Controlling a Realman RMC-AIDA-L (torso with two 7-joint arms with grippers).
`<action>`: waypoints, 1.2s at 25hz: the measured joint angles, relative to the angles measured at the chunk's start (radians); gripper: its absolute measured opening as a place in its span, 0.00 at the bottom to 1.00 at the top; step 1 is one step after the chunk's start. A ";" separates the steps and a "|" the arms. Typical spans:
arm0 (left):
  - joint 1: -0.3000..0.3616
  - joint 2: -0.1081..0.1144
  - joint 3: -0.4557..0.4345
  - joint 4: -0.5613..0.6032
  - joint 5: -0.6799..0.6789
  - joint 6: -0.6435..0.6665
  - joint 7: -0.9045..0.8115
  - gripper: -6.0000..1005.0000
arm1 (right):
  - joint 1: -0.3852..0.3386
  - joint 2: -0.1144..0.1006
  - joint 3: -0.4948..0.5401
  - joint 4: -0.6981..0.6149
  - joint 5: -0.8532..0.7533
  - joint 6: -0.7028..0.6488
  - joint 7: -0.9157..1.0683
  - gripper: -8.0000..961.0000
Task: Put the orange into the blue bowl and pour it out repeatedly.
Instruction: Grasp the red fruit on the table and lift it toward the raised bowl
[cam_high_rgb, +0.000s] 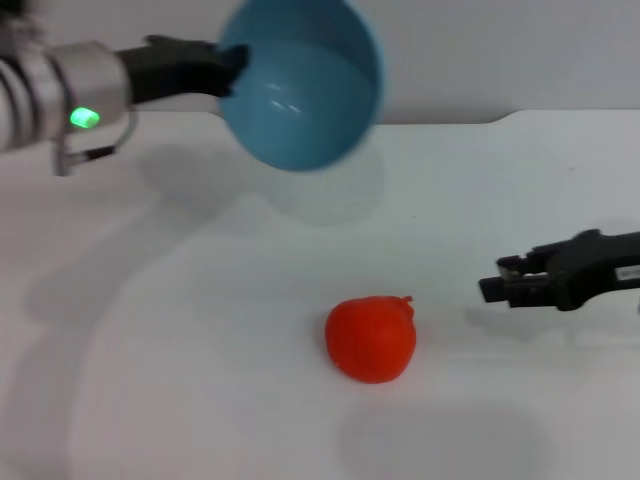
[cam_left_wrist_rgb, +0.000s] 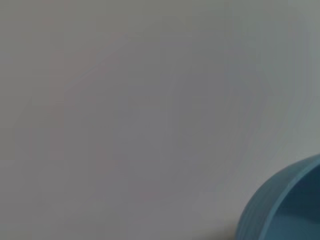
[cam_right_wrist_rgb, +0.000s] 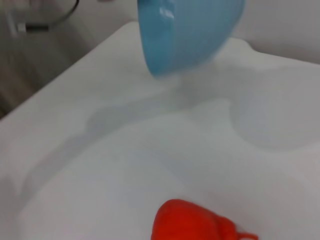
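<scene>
Head view: left gripper raised above the far part of the white table, clamped on the rim of the blue bowl. Bowl held clear of the surface, tipped steeply with the opening turned toward the camera, nothing inside. Shadow of the bowl cast on the table just beneath it. Orange resting on the table toward the near edge, well apart from the bowl, small stem nub pointing toward the right gripper's side. Right gripper low over the right side of the table, near the orange but not touching it, holding nothing; whether its fingers are parted cannot be told from here. Green light lit on the left arm's wrist.

Left wrist view: only a part of the blue bowl in one corner, rim and outer wall showing, against a plain pale background. No fingers in view.

Right wrist view: blue bowl hanging tilted above the far part of the table, outer wall toward the camera, shadow on the surface just beside it. Orange on the table close to the camera, well apart from the bowl, partly cut off by the frame. Own fingers out of view.
</scene>
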 joint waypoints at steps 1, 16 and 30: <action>-0.026 0.001 -0.102 -0.031 0.036 0.090 -0.069 0.01 | 0.003 0.000 -0.023 0.001 0.000 0.016 -0.020 0.47; 0.018 0.022 -0.366 0.232 0.383 0.673 -0.420 0.01 | 0.146 0.003 -0.325 0.152 0.015 0.232 -0.134 0.67; -0.035 0.002 -0.355 0.254 0.611 0.922 -0.502 0.01 | 0.176 0.003 -0.479 0.282 0.071 0.376 -0.130 0.71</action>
